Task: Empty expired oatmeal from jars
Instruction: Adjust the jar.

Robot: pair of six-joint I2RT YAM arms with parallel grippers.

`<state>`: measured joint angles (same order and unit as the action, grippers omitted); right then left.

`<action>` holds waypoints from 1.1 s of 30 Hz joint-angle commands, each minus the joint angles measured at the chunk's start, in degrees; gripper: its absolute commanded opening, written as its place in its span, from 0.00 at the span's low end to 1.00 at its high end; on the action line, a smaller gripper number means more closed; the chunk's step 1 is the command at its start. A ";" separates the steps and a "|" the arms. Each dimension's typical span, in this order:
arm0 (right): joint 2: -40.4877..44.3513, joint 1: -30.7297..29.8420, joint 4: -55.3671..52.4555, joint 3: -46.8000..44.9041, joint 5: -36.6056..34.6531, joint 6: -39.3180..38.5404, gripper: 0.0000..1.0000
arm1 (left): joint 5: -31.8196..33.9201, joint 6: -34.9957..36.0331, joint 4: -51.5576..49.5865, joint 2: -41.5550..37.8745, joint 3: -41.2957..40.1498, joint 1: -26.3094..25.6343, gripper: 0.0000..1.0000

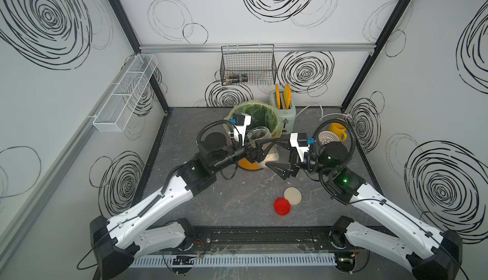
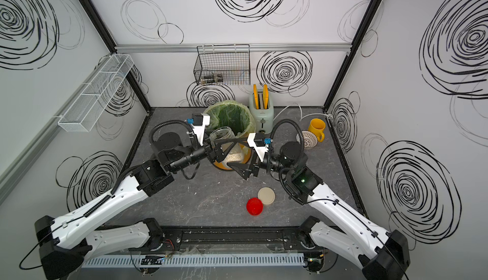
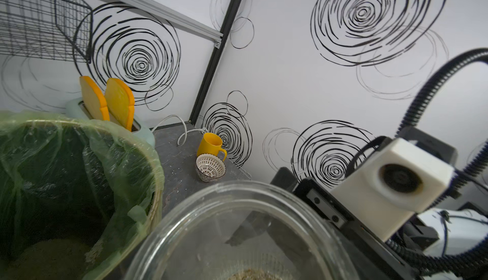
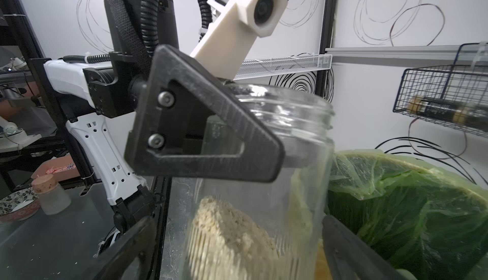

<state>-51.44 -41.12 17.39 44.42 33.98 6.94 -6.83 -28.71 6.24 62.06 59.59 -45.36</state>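
A clear lidless jar [image 1: 260, 136] [image 2: 223, 134] [image 4: 290, 122] sits just in front of the bin in both top views. Pale oatmeal [image 1: 272, 157] [image 4: 232, 233] lies heaped in its lower part. My left gripper [image 1: 260, 148] [image 2: 215, 151] is shut on the jar's neck, and one of its fingers [image 4: 211, 133] presses the glass. My right gripper [image 1: 265, 153] [image 2: 233, 152] [image 4: 237, 220] is open, with its fingers straddling the jar's lower body. In the left wrist view the jar rim [image 3: 237, 194] fills the foreground and hides my left jaws. A red lid [image 1: 282, 206] and a cream lid [image 1: 292, 195] lie on the table.
The orange bin with green liner [image 1: 237, 109] [image 3: 148, 165] [image 4: 396, 165] stands right behind the jar, with flakes at its bottom. A toaster [image 1: 284, 114], a yellow mug [image 1: 338, 130] and a patterned bowl [image 1: 327, 137] stand at the back right. A wire basket [image 1: 248, 64] hangs on the back wall.
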 commanded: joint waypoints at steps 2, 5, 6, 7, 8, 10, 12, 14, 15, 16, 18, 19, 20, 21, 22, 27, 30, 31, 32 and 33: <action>8.37 -0.27 -1.01 1.74 -6.38 13.89 0.98 | 16.87 -11.66 1.62 -1.42 4.59 -0.60 0.00; 13.03 -0.27 7.50 -2.37 -12.17 29.10 0.98 | 21.34 -18.55 -1.30 -0.83 6.65 -0.56 0.00; 13.98 -0.27 10.67 -3.90 -14.00 34.20 0.98 | 22.40 -21.19 -2.77 -0.44 7.80 -0.54 0.00; 14.60 -0.19 12.38 -4.49 -15.37 37.37 0.99 | 23.05 -23.50 -4.02 -0.05 9.00 -0.58 0.00; 14.90 -0.10 13.09 -4.57 -16.51 39.26 0.98 | 23.70 -25.85 -5.28 0.35 10.10 -0.60 0.00; 14.59 0.37 15.38 -4.77 -16.62 43.14 0.98 | 24.32 -30.62 -7.56 1.01 12.18 -0.51 0.00; 13.23 1.70 18.58 -4.85 -14.50 47.92 0.98 | 24.22 -34.19 -8.76 1.47 13.69 -0.56 0.00; 11.63 3.72 22.00 -5.03 -11.09 51.93 0.98 | 24.13 -36.62 -8.98 1.72 14.51 -0.57 0.00; 10.65 4.79 23.95 -5.32 -9.81 54.29 0.98 | 24.27 -38.13 -9.91 1.97 15.31 -0.58 0.00; 9.82 5.60 25.94 -5.84 -8.76 56.00 0.98 | 24.32 -39.33 -10.86 2.29 16.17 -0.62 0.00; 7.83 6.79 30.03 -7.03 -7.15 58.16 0.98 | 24.43 -41.41 -13.53 3.29 18.39 -0.84 0.00; 6.92 6.85 31.37 -7.44 -6.65 58.16 0.98 | 24.50 -42.61 -14.99 3.69 19.36 -0.87 0.00; 5.89 6.85 32.43 -7.79 -6.34 57.63 0.98 | 24.21 -43.44 -15.81 4.06 20.00 -1.08 0.00; 4.86 6.76 33.09 -8.10 -6.16 57.32 0.98 | 23.90 -43.75 -15.46 4.18 19.99 -1.32 0.00; 3.88 6.76 33.86 -8.33 -5.65 57.37 0.98 | 23.95 -44.27 -15.13 4.12 19.74 -1.56 0.00; 0.14 6.08 35.68 -8.52 -4.77 54.84 0.98 | 22.70 -44.97 -13.37 4.67 19.65 -2.62 0.00; -1.19 5.03 35.67 -8.40 -6.37 51.16 0.98 | 22.72 -45.11 -13.12 5.00 19.62 -3.05 0.00; -1.70 4.76 35.56 -8.38 -6.78 50.54 0.98 | 22.69 -45.22 -12.64 4.97 19.30 -3.17 0.00; -2.35 4.65 36.47 -8.53 -6.75 50.37 0.98 | 22.45 -45.21 -12.15 5.00 19.08 -3.24 0.00; -2.97 4.50 37.78 -8.81 -6.54 50.53 0.98 | 22.30 -45.37 -11.98 5.13 19.07 -3.35 0.00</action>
<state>-53.58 -36.01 49.74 36.10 27.70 59.29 15.44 -71.18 -13.61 67.83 76.66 -48.36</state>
